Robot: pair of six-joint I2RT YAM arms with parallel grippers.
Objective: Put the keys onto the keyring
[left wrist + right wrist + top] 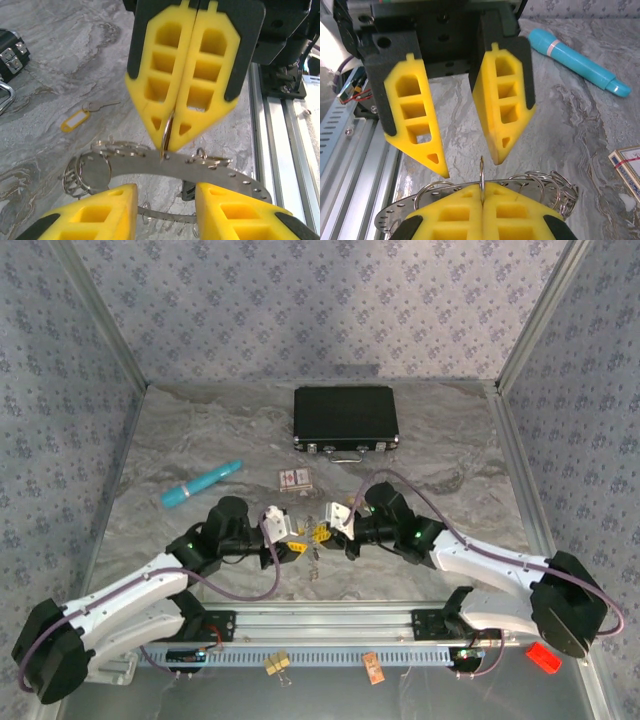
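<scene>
Midway along the table's (440, 440) near edge, the two arms meet tip to tip, forearms low and angled inward from their bases, wrists facing each other. The right gripper (168, 145) has its yellow fingers pressed together on the keyring (481, 172). This thin loop stands upright on its edge in the seam between the pads, with its upper arc poking out toward the other arm.

The left gripper (471, 167) is spread and empty. It sits directly opposite, so the ring lies straight ahead of it and in line with the gap between its fingers. A curved, holed metal strip (210, 172) hung with spare rings runs crosswise just under the loop; whether the loop is threaded into it cannot be told. A yellow tag (75, 120) lies apart on the table, toward the far edge.

The left arm appears to be the free one, so the next move likely depends on it closing its fingers on the ring.
</scene>
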